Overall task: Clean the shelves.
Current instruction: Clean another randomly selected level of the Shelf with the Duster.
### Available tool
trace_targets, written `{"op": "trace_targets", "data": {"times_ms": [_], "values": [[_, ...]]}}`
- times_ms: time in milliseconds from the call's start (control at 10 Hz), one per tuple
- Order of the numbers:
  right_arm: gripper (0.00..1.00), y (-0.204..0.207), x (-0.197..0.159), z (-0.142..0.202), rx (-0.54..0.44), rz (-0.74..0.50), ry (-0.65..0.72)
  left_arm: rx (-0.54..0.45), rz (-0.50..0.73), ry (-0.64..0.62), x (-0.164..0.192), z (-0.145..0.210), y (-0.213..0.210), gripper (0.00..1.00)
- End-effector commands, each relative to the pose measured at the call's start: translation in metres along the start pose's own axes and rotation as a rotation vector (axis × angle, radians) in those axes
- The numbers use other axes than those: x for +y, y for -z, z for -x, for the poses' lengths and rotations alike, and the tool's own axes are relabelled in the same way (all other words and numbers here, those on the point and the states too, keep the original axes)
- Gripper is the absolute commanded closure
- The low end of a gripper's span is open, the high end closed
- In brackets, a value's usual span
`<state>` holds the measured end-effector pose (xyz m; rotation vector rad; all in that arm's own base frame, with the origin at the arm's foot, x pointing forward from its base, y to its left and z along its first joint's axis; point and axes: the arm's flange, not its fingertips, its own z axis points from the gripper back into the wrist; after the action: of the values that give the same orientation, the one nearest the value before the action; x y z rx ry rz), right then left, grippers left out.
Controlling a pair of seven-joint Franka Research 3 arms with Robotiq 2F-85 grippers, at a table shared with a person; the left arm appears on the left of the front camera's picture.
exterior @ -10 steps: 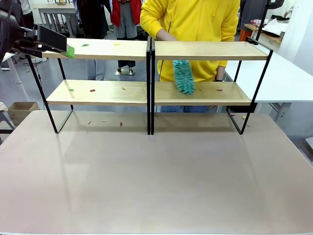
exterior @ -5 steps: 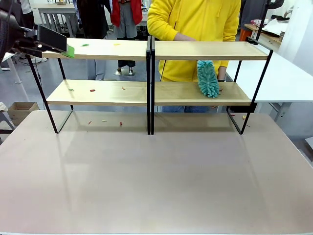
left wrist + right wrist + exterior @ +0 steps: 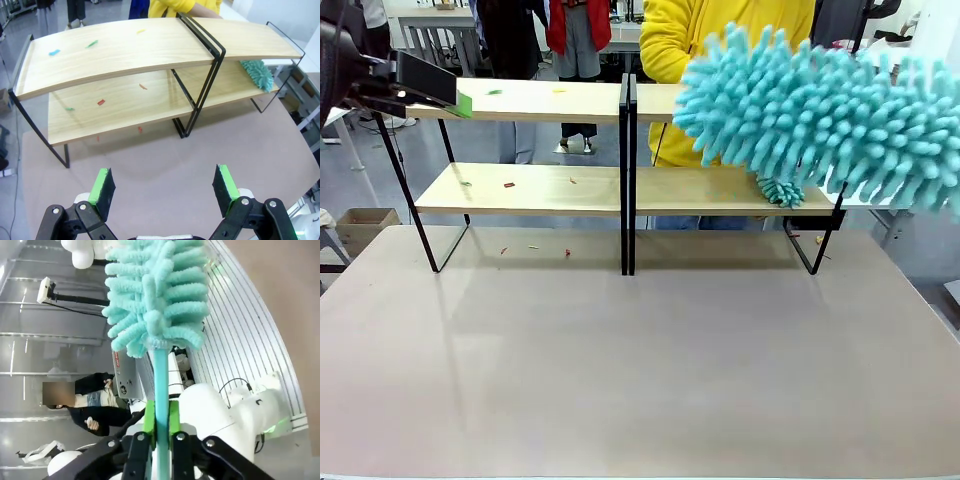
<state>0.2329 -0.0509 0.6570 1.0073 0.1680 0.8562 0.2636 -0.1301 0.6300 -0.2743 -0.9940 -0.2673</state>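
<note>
— Teal fluff is bristling off the duster [image 3: 820,110] that the robot is holding up high on the right, well clear of the boards.

— Is the right gripper [image 3: 161,426] really gripping it?

— Yes, its green pads are clamping the thin teal handle, with the head pointing away from the wrist. The left gripper [image 3: 162,186] is hovering with its jaws spread wide and nothing between them, facing the shelves [image 3: 125,55].

— And where are those standing?

— Side by side along the far edge of the table [image 3: 640,380]. A person in a yellow top [image 3: 670,40] is working from behind them, resting a second duster [image 3: 780,190] at the right end of the lower right board.

— So where should the robot be sweeping?

— I'm guessing the left rack. Coloured scraps [image 3: 101,102] are lying on both its boards, and a few more are sitting on the table beneath it.

— How would you be doing it?

— I'd be laying the head flat at the left end of the top board, then dragging lightly toward one edge, so the bits are gathering rather than scattering. Pressing hard is risking a shove on those thin black frames, and I'm thinking that slim handle could be twisting between the pads.
</note>
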Motion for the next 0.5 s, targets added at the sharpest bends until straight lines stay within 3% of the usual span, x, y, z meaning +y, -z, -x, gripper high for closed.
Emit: {"op": "trace_targets", "data": {"times_ms": [0,200,400], "values": [[0.88,0.044,-0.013,-0.048,0.174,0.041,0.095,-0.002,-0.003,0.000,0.001,0.000,-0.001,0.00],[0.88,0.109,-0.038,-0.106,0.262,0.122,0.131,-0.002,-0.003,0.000,0.001,0.000,-0.001,0.00],[0.88,0.186,-0.056,-0.156,0.201,0.270,0.117,-0.002,-0.003,0.000,0.001,0.000,-0.001,0.00]]}}
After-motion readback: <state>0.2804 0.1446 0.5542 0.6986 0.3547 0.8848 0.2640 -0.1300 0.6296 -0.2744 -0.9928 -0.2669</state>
